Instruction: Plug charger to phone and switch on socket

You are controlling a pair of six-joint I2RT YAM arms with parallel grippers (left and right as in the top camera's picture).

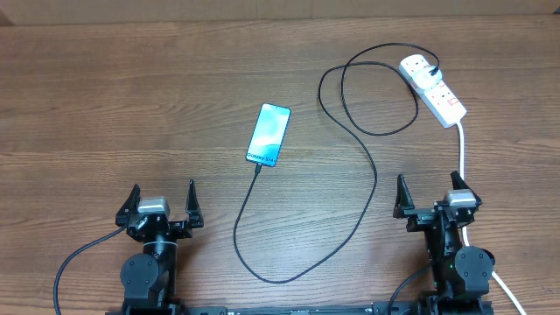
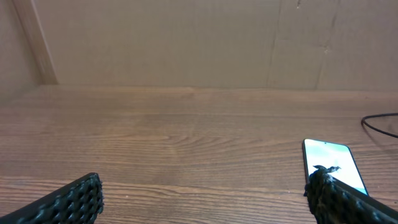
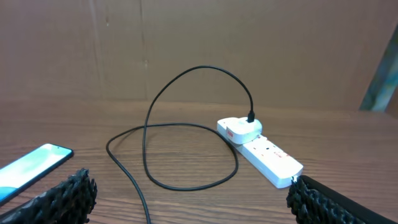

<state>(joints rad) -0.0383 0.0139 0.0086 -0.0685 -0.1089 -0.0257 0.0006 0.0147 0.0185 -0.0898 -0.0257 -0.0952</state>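
Observation:
The phone (image 1: 269,135) lies screen up at mid-table, also seen in the left wrist view (image 2: 329,163) and the right wrist view (image 3: 31,165). The black charger cable (image 1: 375,179) runs from the phone's near end in a wide loop to a white plug on the socket (image 1: 435,89). Whether the tip is seated in the phone I cannot tell. In the right wrist view the cable (image 3: 236,164) curls left of the socket (image 3: 264,152). My left gripper (image 1: 164,199) (image 2: 204,186) stands open near the front edge, left of the phone. My right gripper (image 1: 429,192) (image 3: 189,186) stands open in front of the socket.
The socket's thick white cord (image 1: 462,149) runs toward the front edge and passes under my right arm. A brown board wall (image 2: 186,43) closes the far side of the wooden table (image 1: 114,105).

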